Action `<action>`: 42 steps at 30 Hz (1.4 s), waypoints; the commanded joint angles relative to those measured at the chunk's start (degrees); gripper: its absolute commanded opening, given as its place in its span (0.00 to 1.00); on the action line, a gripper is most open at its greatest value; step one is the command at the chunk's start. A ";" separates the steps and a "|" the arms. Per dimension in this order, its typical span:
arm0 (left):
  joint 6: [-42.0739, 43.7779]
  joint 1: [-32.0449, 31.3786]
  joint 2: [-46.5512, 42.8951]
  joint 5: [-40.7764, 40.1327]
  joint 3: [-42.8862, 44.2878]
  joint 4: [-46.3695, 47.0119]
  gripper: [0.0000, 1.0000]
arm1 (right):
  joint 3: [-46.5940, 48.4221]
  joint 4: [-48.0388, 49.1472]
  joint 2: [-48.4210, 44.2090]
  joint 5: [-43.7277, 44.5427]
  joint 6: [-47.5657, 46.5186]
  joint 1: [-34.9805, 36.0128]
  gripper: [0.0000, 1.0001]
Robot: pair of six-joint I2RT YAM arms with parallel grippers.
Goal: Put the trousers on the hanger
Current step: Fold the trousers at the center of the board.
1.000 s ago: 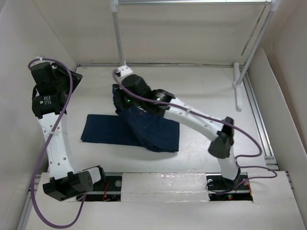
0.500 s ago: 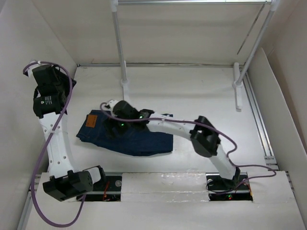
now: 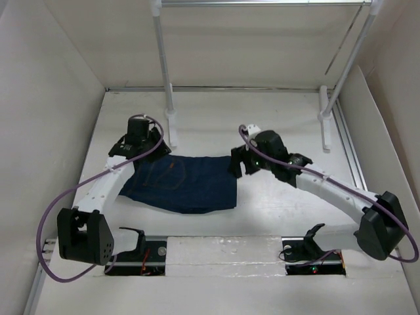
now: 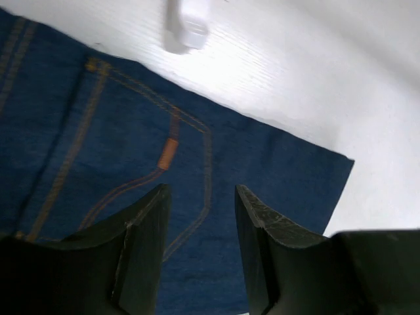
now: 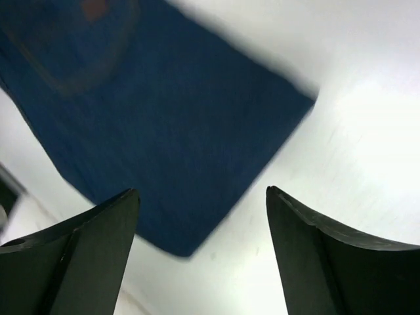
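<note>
The trousers (image 3: 180,184) are dark blue jeans lying folded flat mid-table, with orange pocket stitching and a small orange tab (image 4: 168,153). My left gripper (image 3: 146,149) hovers over their back left part. In the left wrist view it (image 4: 200,190) is open, with only denim below the jaws. My right gripper (image 3: 239,164) hangs at the jeans' right edge. In its own view it (image 5: 200,193) is wide open over the jeans' right end, with a corner (image 5: 197,131) of the denim between the fingers. The hanger (image 3: 344,44) shows as a thin grey wire by the right rack pole.
A white rack stands at the back, with a left pole (image 3: 163,65), a right pole (image 3: 351,56) and a top rail (image 3: 262,3). The left pole's foot (image 4: 187,23) sits just beyond the jeans. White walls close in on both sides.
The right gripper carried the lifted jeans leftwards, laid them flat, let go and pulled back to the right. The left arm swung down from the left wall to above the jeans.
</note>
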 commanded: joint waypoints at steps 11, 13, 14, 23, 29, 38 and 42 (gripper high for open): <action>3.88 -3.62 -1.48 -3.95 -10.59 7.20 0.39 | -22.06 20.72 3.66 -15.17 14.43 -0.02 0.84; 3.44 -3.62 -1.13 -3.26 -10.86 7.56 0.36 | -23.29 27.22 6.92 -17.73 16.44 -0.02 0.81; 3.26 -3.62 -0.95 -2.39 -10.69 7.73 0.32 | -24.51 29.51 7.88 -18.43 17.15 -0.02 0.80; 2.56 -5.89 -0.60 5.54 -9.64 11.51 0.00 | -24.88 24.80 2.63 -13.61 12.87 -9.67 0.00; 0.19 -15.56 3.70 -2.54 -6.12 10.63 0.00 | -22.24 6.88 -0.11 -12.38 1.35 -21.02 0.00; -5.52 -16.80 4.76 -0.80 -4.02 11.69 0.00 | -17.27 -9.09 -6.15 -7.99 -2.00 -19.89 0.75; -4.22 -16.80 5.03 7.53 -3.48 17.30 0.00 | 0.80 -22.04 -10.47 2.88 -5.68 -17.87 0.94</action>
